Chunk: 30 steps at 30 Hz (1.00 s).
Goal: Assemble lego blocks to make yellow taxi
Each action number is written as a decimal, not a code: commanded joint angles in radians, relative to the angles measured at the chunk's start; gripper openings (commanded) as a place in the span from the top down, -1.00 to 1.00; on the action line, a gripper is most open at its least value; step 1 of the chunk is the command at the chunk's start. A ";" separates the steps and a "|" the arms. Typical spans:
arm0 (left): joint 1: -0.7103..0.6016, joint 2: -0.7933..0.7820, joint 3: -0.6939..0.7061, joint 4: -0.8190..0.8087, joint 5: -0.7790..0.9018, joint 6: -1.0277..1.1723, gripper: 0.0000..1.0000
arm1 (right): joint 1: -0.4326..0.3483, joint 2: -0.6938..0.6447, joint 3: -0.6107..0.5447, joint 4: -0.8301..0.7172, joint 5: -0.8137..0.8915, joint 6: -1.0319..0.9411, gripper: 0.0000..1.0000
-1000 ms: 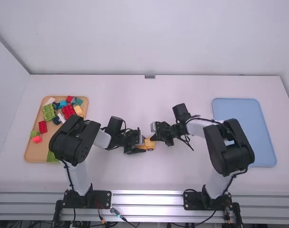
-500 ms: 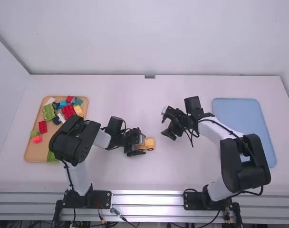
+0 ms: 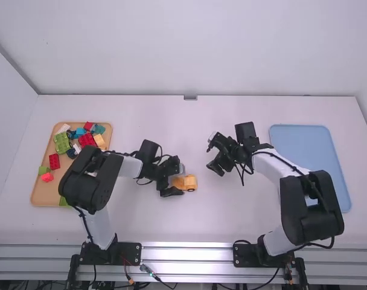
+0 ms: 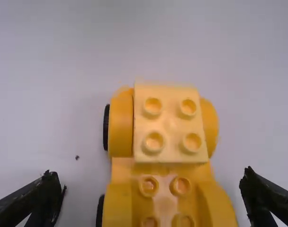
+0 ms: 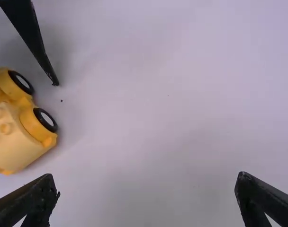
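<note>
Straddling the yellow car (image 3: 188,183), left gripper (image 3: 182,180) sits wide, gap visible between car and each finger; car's on its wheels mid-table, front poking out right. Right gripper (image 3: 209,154) wide too, holding nothing, just right and far of car, white table (image 3: 232,211) between. Wooden tray (image 3: 43,196) with loose blocks at left, blue tray (image 3: 301,136) at right, its near-left corner under right arm.

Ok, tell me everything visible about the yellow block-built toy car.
The plastic-looking yellow block-built toy car has rounded fenders, black tyres with pale hubs, and a paler four-stud block on one end, with bare studs beside it. It stands upright on the white table, partly between the open fingers of the black left gripper, which do not touch it.
</note>
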 commanded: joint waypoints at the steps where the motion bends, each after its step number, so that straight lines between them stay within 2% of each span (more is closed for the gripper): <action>1: 0.008 -0.048 0.078 -0.112 -0.048 0.081 -0.98 | -0.003 -0.024 0.014 -0.002 0.000 0.005 -0.97; 7: 0.011 -0.085 0.296 -0.517 -0.135 0.246 -0.98 | -0.004 -0.024 0.014 0.010 0.002 0.002 -0.97; 9: 0.017 -0.095 0.362 -0.600 -0.169 0.260 -0.98 | -0.004 -0.024 0.014 0.023 0.019 0.003 -0.98; 13: 0.056 -0.098 0.525 -0.724 -0.249 0.136 -0.98 | -0.004 -0.025 0.015 0.037 0.065 0.006 -0.98; 17: 0.124 -0.098 0.646 -0.734 -0.349 -0.148 -0.98 | -0.003 -0.025 0.015 0.047 0.078 0.006 -0.97; 22: 0.312 -0.098 0.776 -0.690 -0.583 -0.658 -0.98 | -0.004 -0.025 0.015 0.068 0.080 0.020 -0.97; 27: 0.458 -0.098 0.782 -0.634 -0.713 -0.951 -0.98 | -0.004 -0.025 0.015 0.104 0.154 0.119 -0.98; 30: 0.524 -0.098 0.782 -0.635 -0.708 -0.967 -0.98 | -0.003 -0.025 0.015 0.100 0.183 0.138 -0.97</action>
